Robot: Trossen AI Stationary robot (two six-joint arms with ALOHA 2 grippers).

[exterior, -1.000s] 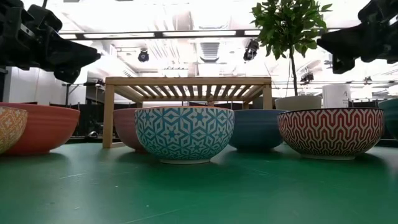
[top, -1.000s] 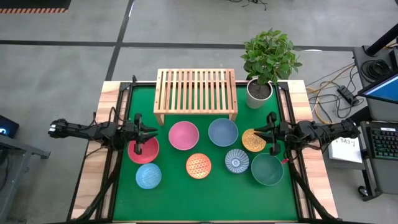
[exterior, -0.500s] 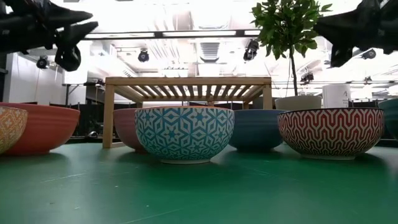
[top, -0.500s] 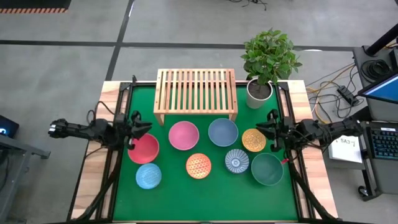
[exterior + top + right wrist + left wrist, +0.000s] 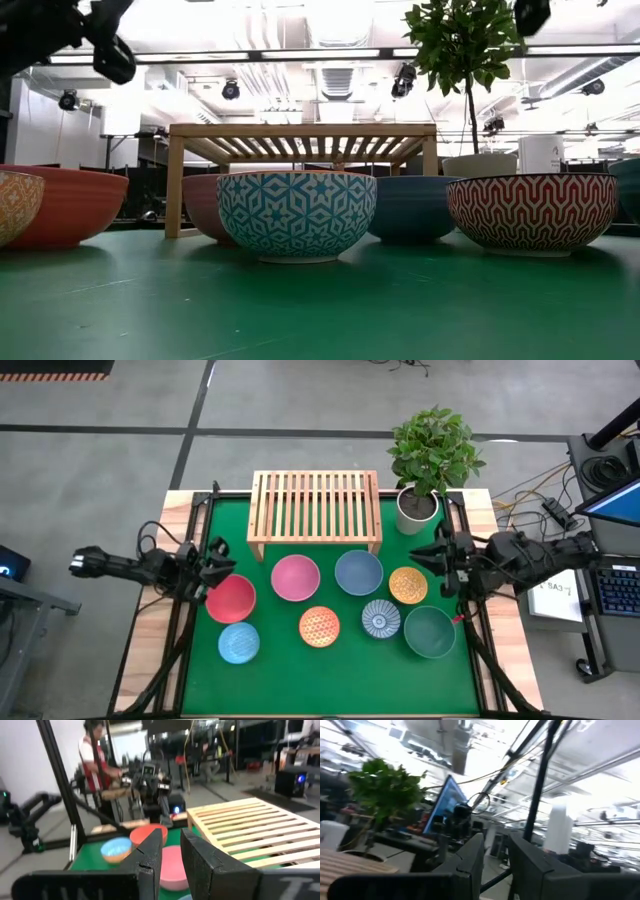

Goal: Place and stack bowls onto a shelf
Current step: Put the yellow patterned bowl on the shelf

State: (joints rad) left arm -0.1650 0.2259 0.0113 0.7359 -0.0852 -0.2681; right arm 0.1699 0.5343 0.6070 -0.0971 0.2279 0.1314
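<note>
green table mat, eight bowls loose in front of an empty wooden shelf. left gripper by the red bowl, right gripper by the yellow one, both slightly parted, empty. likely rigid, glossy, breakable (best pinched at the rim).

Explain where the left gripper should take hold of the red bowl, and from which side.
Grip the red bowl by its rim, coming down from above. It sits upright and open, so one finger can go inside the wall, one outside. The left gripper is nearest that edge.
</note>
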